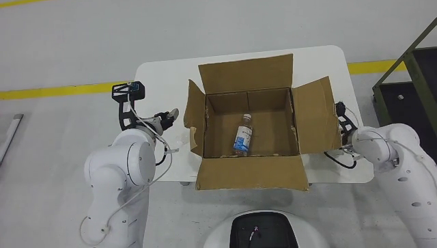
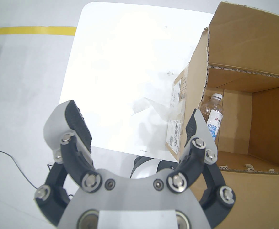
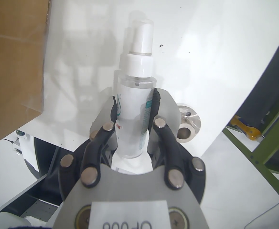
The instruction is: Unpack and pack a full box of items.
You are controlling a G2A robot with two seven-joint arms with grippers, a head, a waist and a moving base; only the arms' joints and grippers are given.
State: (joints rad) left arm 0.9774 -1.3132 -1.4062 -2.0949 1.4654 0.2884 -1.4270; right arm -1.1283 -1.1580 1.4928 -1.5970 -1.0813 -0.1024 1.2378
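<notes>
Top-down view of a white tabletop carrying one large open cardboard box, all four flaps folded outward.

Nearest the robot, the box's front flap hangs over the tabletop's near edge. On the left side, the left gripper hangs above the tabletop's left part, just beside the box's left flap. Its jaws stand wide apart with nothing between them. Its own wrist view shows the black ribbed pads, with the box's labelled side wall and a crumpled strip of clear tape on the tabletop beyond them.

On the right side, the right gripper sits just outside the box's right flap, over the tabletop's right part. Its jaws are clamped on the body of a spray bottle — a pale bottle with a white pump and a clear cap, the nozzle end reaching out past the pads.

Inside the box, a clear plastic water bottle with a white cap and a blue-and-white label lies on its side near the middle of the box floor, cap pointing away from the robot.

Farther off — the grey floor, crossed by a yellow line, and a green metal frame at the right edge.
</notes>
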